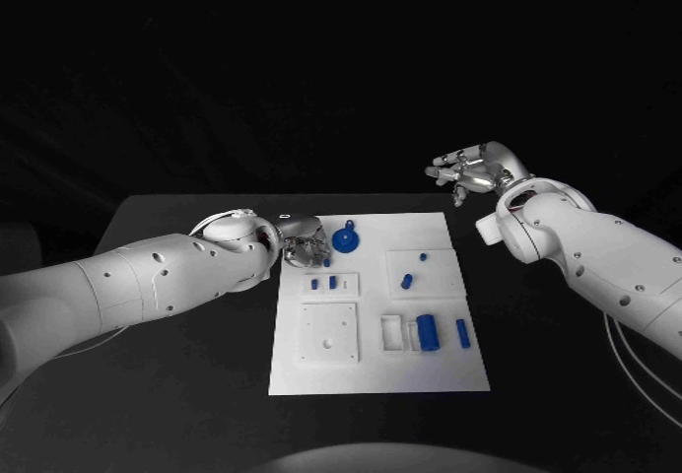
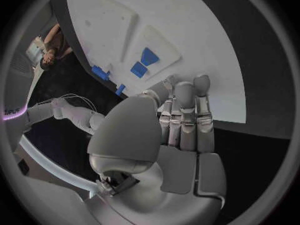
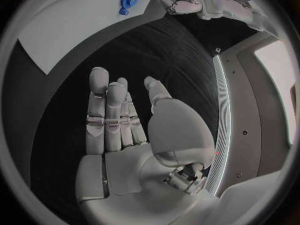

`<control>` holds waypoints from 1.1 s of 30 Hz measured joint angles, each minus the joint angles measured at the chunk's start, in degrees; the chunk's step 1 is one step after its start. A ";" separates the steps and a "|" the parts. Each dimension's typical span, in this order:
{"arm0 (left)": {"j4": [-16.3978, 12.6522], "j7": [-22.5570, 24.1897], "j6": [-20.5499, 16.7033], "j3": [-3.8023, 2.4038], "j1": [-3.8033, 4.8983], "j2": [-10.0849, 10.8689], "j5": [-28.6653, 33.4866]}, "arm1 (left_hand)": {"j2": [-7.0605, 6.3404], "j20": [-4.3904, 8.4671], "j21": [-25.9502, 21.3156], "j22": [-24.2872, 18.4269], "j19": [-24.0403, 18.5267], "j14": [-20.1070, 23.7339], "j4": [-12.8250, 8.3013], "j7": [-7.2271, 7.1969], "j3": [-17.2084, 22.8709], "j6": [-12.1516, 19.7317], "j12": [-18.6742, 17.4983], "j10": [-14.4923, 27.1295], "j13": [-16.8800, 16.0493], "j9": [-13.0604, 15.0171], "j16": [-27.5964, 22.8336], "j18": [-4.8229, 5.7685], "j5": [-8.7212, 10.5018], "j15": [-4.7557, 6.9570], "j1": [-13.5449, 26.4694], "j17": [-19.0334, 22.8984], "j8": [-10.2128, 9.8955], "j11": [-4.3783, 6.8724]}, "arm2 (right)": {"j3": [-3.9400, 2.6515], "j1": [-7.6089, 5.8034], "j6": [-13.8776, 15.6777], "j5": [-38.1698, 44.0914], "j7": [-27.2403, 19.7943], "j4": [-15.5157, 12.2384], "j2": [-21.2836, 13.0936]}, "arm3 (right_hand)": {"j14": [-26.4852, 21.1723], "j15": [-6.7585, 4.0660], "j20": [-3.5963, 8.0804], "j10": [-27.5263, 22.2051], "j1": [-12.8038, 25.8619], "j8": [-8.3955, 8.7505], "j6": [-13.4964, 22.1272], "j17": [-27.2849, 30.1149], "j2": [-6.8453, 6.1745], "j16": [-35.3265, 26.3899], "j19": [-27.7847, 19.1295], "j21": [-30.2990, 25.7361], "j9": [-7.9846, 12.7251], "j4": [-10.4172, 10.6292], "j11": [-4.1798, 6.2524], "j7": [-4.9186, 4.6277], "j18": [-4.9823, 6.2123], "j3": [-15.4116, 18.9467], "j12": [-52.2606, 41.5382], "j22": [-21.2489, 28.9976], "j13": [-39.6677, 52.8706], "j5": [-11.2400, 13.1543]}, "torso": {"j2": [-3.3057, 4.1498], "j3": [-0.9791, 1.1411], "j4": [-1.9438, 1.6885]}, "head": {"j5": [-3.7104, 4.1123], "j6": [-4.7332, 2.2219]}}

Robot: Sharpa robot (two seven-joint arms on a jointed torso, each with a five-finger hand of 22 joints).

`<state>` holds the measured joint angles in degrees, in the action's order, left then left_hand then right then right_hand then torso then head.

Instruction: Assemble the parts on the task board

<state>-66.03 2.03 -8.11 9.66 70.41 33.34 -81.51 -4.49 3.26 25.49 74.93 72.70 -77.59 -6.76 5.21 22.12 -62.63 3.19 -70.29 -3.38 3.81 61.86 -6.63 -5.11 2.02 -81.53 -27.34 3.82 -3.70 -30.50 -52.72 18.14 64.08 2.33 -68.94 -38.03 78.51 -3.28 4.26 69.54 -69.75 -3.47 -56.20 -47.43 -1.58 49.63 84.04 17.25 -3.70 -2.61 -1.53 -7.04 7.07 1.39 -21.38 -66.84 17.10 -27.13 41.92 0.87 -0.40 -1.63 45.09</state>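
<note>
your left hand (image 1: pixel 302 243) has its fingers (image 2: pixel 185 116) lying side by side and nearly straight, holding nothing, and they reach over the far-left corner of the task board (image 1: pixel 373 379) beside the round blue gear-like part (image 1: pixel 347 238) at the board's far end; your right hand (image 1: pixel 472 171) is raised off beyond the board's far-right corner, well apart from it, its fingers (image 3: pixel 106 115) loosely extended and apart with nothing in them, above the black surface (image 1: pixel 170 374). out from the hands, the white task board lies lengthwise in the middle of the surface; two small blue parts (image 1: pixel 322 283) stand in a shallow tray just behind your left hand, two more blue parts (image 1: pixel 412 271) sit in the tray to the right of those, and nearer you a blue cylinder-like part (image 1: pixel 428 332) and a slim blue pin (image 1: pixel 462 333) lie beside a white square plate (image 1: pixel 328 333) with small holes
</note>
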 measured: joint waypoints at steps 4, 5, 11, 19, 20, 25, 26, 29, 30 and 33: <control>0.02 -0.17 -0.16 -0.05 0.00 0.42 0.00 | -0.34 -0.20 0.56 0.00 -0.21 0.00 -0.95 0.21 0.95 0.21 0.00 0.10 0.01 0.00 0.00 0.00 -0.50 0.00 -0.34 0.06 0.00 -0.09 | 0.00 0.06 -0.20 0.03 0.01 0.03 -0.09 | -0.24 0.25 -0.09 0.95 -0.02 0.00 0.12 0.05 0.02 -0.04 0.10 -0.34 0.00 -0.80 -0.34 -0.12 0.39 -1.12 4.73 0.32 -4.42 0.24 | 0.00 0.04 0.00 | -0.01 -0.07; 0.05 -0.19 -0.22 -0.06 0.00 0.50 0.00 | -0.34 -0.20 0.69 0.00 -0.21 0.00 -1.04 0.21 1.04 0.21 0.00 0.11 0.01 0.00 0.00 0.00 -0.50 0.00 -0.34 0.06 0.00 -0.09 | 0.00 0.08 -0.27 0.05 0.02 0.03 -0.11 | -0.24 0.25 -0.09 1.04 -0.18 0.00 0.12 0.05 0.18 -0.05 0.10 -0.34 0.00 -1.09 -0.42 -0.12 0.39 -1.41 5.33 0.34 -4.98 0.47 | 0.00 0.03 0.01 | -0.01 -0.08; 0.95 -0.24 -1.91 -0.18 -0.03 1.47 -0.10 | -0.40 -0.84 2.34 -0.01 -1.26 0.57 -2.27 0.52 2.84 -0.11 0.00 0.27 0.02 0.00 -0.89 -0.79 -0.83 -0.52 -0.72 0.46 0.00 -0.12 | 0.01 0.50 -1.65 1.46 0.11 -0.17 -0.56 | -0.42 0.45 -0.19 2.03 -2.73 -0.35 -4.97 0.04 0.14 -0.07 0.21 -0.46 -0.40 -7.95 -0.87 0.19 0.38 -12.14 13.13 0.23 -12.04 4.35 | -0.01 0.07 0.01 | 0.02 -0.31; 2.68 4.82 -11.42 -1.80 -0.12 2.36 11.38 | 0.30 -0.82 -3.66 -3.32 -2.91 1.52 2.24 0.94 -0.11 -1.77 0.00 -1.87 -0.02 -0.01 -11.28 -0.73 -0.04 -0.16 1.73 4.94 0.00 0.43 | 1.18 2.35 -4.51 9.81 0.19 -2.58 -2.15 | -0.24 0.67 -0.41 3.42 -0.98 -0.34 -8.84 -0.18 -1.60 0.47 0.01 1.14 -0.44 -12.90 -1.16 1.03 0.40 -22.90 16.78 -1.44 -13.34 8.29 | -0.12 0.00 0.04 | 1.08 -1.55; 2.79 5.90 -12.43 -2.02 -0.10 2.44 14.68 | 0.36 -0.89 -4.74 -4.22 -2.99 1.65 2.58 0.93 -0.45 -1.77 0.00 -1.87 -0.02 -0.01 -12.75 -0.46 -0.04 -0.18 2.07 5.45 0.00 0.43 | 1.42 2.62 -4.79 11.18 0.20 -2.96 -2.33 | -0.24 0.67 -0.41 3.52 -0.93 -0.34 -9.02 -0.18 -1.65 0.47 0.00 1.34 -0.44 -13.01 -1.19 1.02 0.41 -23.50 17.09 -1.61 -13.34 8.57 | -0.15 -0.04 0.04 | 1.23 -1.65; 2.64 13.00 -15.46 -3.25 -0.08 3.53 36.74 | 0.92 -2.26 -13.03 -11.22 -6.01 5.59 4.95 0.73 -5.05 -1.97 0.12 -0.33 -0.07 -0.01 -23.79 0.92 1.63 -1.85 3.83 9.46 0.00 -0.44 | 3.38 3.61 -6.22 19.50 0.59 -4.72 -3.01 | -0.05 0.87 -0.41 3.79 -0.38 -0.34 -9.56 -0.18 -2.20 0.51 0.00 1.38 -0.44 -12.73 -1.12 1.27 0.41 -24.11 17.28 -1.88 -13.34 11.04 | -0.28 -0.11 0.04 | 2.03 -2.18; 2.44 14.13 -15.63 -3.47 -0.07 3.75 40.36 | 1.24 -2.51 -14.88 -13.07 -6.25 5.91 5.06 0.73 -5.99 -1.97 0.13 -0.04 -0.07 -0.01 -26.78 0.91 1.63 -2.17 3.51 10.59 0.00 -0.58 | 3.72 3.74 -6.45 20.94 0.74 -4.94 -3.09 | -0.05 0.87 -0.41 3.77 -0.38 -0.34 -9.56 -0.18 -2.20 0.51 0.00 1.60 -0.44 -12.64 -1.14 1.27 0.42 -24.20 17.28 -1.90 -13.39 11.45 | -0.33 -0.14 0.01 | 2.18 -2.22; 1.56 17.07 -15.83 -3.91 -0.04 4.41 50.19 | 2.13 -3.99 -20.89 -19.49 -7.72 6.76 5.22 1.04 -8.01 -1.66 0.18 1.66 -0.07 -0.01 -37.96 1.77 1.63 -3.69 3.00 14.60 0.00 -1.42 | 4.95 4.03 -7.14 25.33 1.37 -5.63 -3.36 | 0.16 1.09 -0.52 2.08 -0.05 -0.34 -9.56 -0.17 -3.14 0.51 -0.11 1.59 -0.44 -12.31 -1.74 1.27 0.41 -24.84 17.66 -1.90 -13.45 13.01 | -0.43 -0.18 -0.03 | 2.38 -2.30; 1.26 17.73 -15.83 -3.99 -0.02 4.59 52.48 | 2.19 -4.41 -21.51 -21.19 -8.14 6.73 5.26 1.04 -8.44 -1.66 0.18 1.98 -0.07 -0.01 -40.87 1.77 1.63 -4.07 2.94 15.50 0.00 -1.72 | 5.37 4.10 -7.33 26.52 1.60 -5.87 -3.46 | 0.27 1.20 -0.71 1.62 0.25 -0.34 -9.56 -0.16 -3.45 0.51 -0.10 1.59 -0.44 -12.17 -1.82 1.27 0.42 -25.18 17.66 -1.90 -13.45 13.44 | -0.48 -0.20 -0.06 | 2.41 -2.31; 0.19 19.30 -15.70 -4.18 0.02 5.15 58.55 | 2.30 -6.43 -21.85 -27.73 -12.49 8.62 5.22 1.65 -9.37 -1.04 0.18 4.45 -0.04 -0.01 -50.47 1.77 1.63 -6.19 2.83 18.23 0.00 -2.74 | 6.69 4.41 -7.94 30.22 2.50 -6.72 -3.71 | 0.36 1.70 -1.10 -0.04 0.62 -0.33 -9.58 0.03 -4.71 0.68 -0.11 1.59 -0.41 -11.53 -2.39 1.15 0.91 -25.93 17.67 -1.80 -13.54 14.92 | -0.61 -0.21 -0.16 | 2.44 -2.31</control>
<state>-65.84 21.34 -23.81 5.49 70.44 38.49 -22.97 -2.19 -3.18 3.64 47.20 60.21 -68.97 -1.54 6.86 12.76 -63.67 3.37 -65.84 -3.43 3.80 11.38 -4.86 -3.48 -4.17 -78.70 -9.11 3.82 -6.43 -23.81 -48.31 10.20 94.30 4.84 -75.66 -41.73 78.87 -1.58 3.15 69.50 -69.13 -3.81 -65.78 -47.40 -6.29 50.31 83.93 18.84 -4.11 -14.14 -3.92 -5.89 7.97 -24.55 -3.72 -68.63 3.56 -12.21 41.31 0.66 -0.57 0.82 42.78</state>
